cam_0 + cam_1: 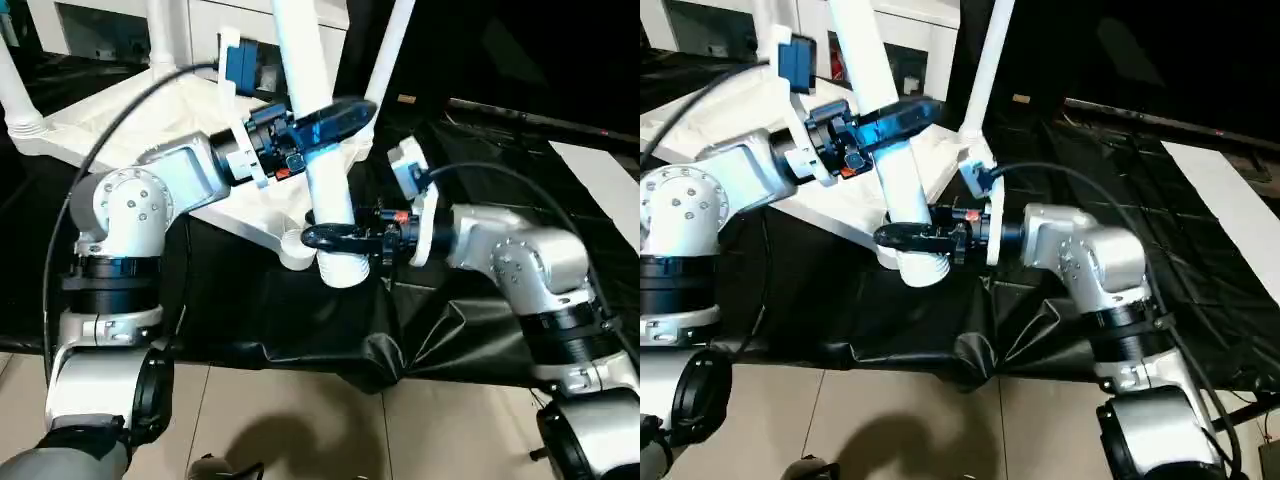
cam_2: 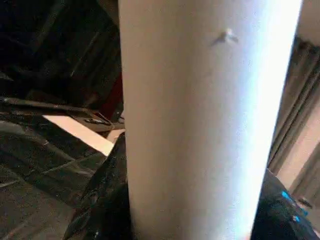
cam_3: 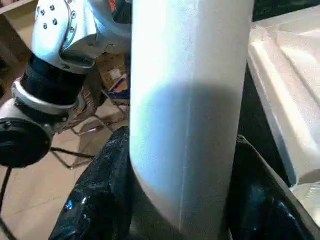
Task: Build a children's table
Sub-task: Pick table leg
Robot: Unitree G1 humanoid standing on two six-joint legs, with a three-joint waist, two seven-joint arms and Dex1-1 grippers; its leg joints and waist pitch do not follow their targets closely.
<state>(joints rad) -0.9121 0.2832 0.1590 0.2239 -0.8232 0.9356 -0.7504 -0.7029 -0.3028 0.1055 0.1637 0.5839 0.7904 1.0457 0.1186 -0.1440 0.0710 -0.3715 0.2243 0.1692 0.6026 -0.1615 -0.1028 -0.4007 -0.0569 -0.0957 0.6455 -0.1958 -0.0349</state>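
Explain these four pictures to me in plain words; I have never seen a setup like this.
This is a humanoid robot with two silver arms, each ending in a gripper of two black fingers. Two pictures come from cameras on its head, looking down over its arms. The other two come from cameras on its wrists, looking along the fingers.

An upside-down white tabletop lies on a worktable covered with a black sheet, with other legs already standing in it.

Both grippers close around one white tube leg: the left gripper higher up, the right gripper near its lower end, which is at the tabletop's near corner socket.
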